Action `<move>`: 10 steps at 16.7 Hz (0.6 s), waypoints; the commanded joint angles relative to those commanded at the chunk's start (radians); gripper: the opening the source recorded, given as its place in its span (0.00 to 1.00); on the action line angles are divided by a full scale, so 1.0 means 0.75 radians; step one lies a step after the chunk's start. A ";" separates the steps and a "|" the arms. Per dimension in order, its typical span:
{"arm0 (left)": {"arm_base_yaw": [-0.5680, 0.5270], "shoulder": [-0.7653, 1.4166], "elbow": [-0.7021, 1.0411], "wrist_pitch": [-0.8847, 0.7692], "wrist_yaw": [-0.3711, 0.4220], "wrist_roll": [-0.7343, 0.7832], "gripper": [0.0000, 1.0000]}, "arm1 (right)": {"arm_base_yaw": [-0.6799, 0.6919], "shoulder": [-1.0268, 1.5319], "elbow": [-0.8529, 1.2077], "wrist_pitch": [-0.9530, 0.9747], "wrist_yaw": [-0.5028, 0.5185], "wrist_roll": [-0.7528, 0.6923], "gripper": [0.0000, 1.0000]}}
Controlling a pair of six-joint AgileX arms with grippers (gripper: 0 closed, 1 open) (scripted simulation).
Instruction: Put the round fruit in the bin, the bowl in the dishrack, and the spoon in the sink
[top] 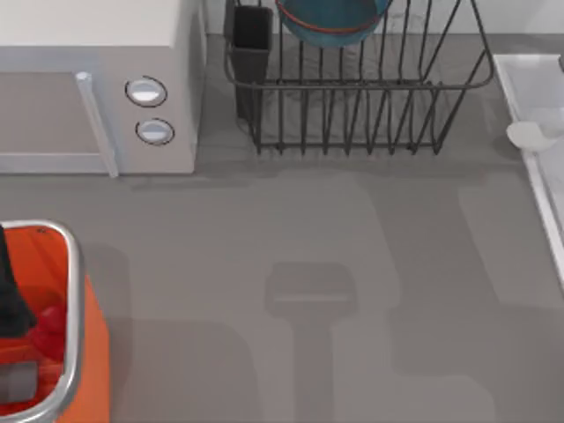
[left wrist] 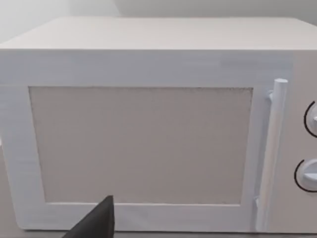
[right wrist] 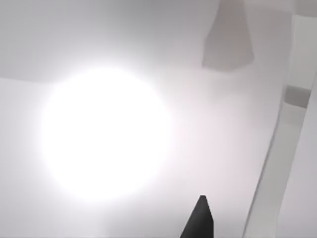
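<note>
The red round fruit (top: 48, 328) lies inside the orange bin (top: 75, 291) at the near left corner. My left arm (top: 9, 300) hangs over that bin, and a dark tip of my left gripper (left wrist: 99, 223) faces the microwave. The blue bowl (top: 330, 22) rests in the dark wire dishrack (top: 352, 85) at the back. The pale spoon (top: 527, 134) has its bowl end sticking out over the white sink's left rim. A dark tip of my right gripper (right wrist: 200, 223) hovers above the sink floor (right wrist: 148, 59), which has a bright glare spot.
A white microwave (top: 97, 35) with two round knobs stands at the back left, its door and handle (left wrist: 277, 148) facing the left wrist camera. A black utensil cup (top: 251, 44) sits at the dishrack's left corner. Grey tabletop (top: 308, 291) stretches between bin and sink.
</note>
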 joint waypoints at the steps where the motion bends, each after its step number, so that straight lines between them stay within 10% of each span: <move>1: 0.000 0.000 0.000 0.000 0.000 0.000 1.00 | 0.000 0.000 0.000 0.000 0.000 0.000 0.00; 10: 0.000 0.000 0.000 0.000 0.000 0.000 1.00 | 0.000 0.000 0.000 0.000 0.000 0.000 0.60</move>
